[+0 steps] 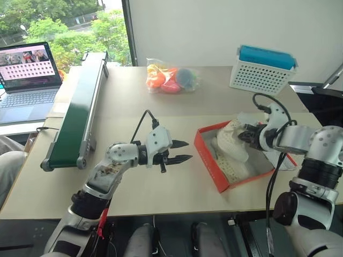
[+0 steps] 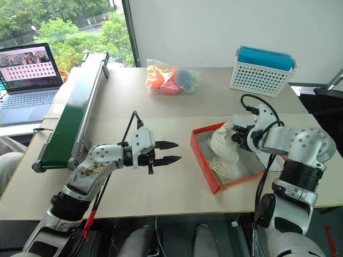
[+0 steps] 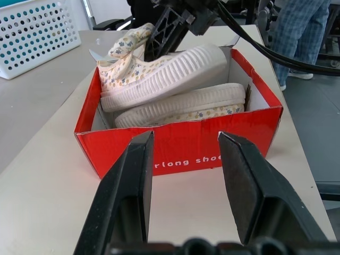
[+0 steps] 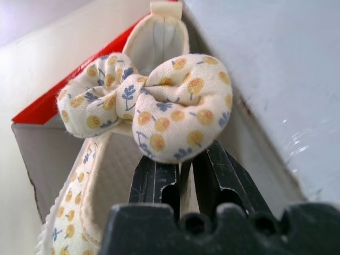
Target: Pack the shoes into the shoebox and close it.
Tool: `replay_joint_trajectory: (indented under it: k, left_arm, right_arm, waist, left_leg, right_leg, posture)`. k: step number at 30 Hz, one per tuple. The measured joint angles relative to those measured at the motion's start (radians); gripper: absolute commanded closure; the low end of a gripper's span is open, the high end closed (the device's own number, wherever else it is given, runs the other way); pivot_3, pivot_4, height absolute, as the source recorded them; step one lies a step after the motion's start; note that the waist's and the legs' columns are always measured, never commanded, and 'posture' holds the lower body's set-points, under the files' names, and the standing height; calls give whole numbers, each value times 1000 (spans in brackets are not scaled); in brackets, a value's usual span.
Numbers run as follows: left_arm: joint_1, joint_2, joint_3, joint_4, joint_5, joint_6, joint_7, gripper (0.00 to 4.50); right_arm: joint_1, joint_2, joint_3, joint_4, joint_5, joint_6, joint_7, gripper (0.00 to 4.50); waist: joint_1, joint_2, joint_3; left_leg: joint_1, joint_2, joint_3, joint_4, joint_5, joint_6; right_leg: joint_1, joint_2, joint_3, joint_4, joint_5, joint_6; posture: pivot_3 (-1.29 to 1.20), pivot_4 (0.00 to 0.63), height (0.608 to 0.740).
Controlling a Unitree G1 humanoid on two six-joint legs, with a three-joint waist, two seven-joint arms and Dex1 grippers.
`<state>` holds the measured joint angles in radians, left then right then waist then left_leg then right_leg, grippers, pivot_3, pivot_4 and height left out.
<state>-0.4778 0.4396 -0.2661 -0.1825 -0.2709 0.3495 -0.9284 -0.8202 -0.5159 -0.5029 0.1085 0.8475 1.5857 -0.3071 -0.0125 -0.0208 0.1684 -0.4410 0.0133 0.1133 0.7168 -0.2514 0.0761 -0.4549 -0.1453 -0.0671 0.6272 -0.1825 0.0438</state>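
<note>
The red shoebox (image 1: 206, 155) stands open on the table's right side. Both cream floral-print shoes are in it: the lower shoe (image 3: 186, 106) lies on its side, and the upper shoe (image 3: 164, 74) rests tilted on top of it, partly above the rim. My right gripper (image 4: 183, 164) is shut on the upper shoe's edge just under its bow (image 4: 159, 106), reaching in from the box's right (image 1: 247, 134). My left gripper (image 1: 182, 151) hovers open and empty above the table left of the box, pointing at its red wall (image 3: 180, 146).
At the back right stands a white perforated basket (image 1: 262, 75) with a teal item in it. A clear bag of colourful things (image 1: 171, 79) lies at the back centre. A green conveyor (image 1: 80, 112) and a laptop (image 1: 27, 80) are at the left. A person's legs (image 3: 303, 32) stand beyond the table.
</note>
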Motion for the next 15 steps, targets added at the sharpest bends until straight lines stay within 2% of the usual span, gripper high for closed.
replay_joint_trajectory:
  k: [5,10,15]
  left_arm:
    - [-2,-6,-1,0,3,0,0,2475]
    - [-14,-10,-3,3,5,0,0,2475]
    - [-16,-13,-4,3,13,0,1,2475]
  right_arm:
    - [-71,-157,115,-29,-72,-59,134,3803]
    - [8,-348,326,-138,-146,-164,348,3803]
    - [126,-360,410,-175,-213,-233,451,3803]
  waist:
    - [2,1,0]
    - [1,0,0]
    - [0,0,0]
  left_leg:
    - [0,0,0,-1,0,1]
    - [0,0,0,0,-1,2]
    - [0,0,0,1,-1,1]
  right_leg:
    - [0,0,0,-1,0,0]
    - [0,0,0,-1,0,0]
    - [0,0,0,0,0,0]
  posture:
    - [0,150,705]
    - [0,150,705]
    - [0,150,705]
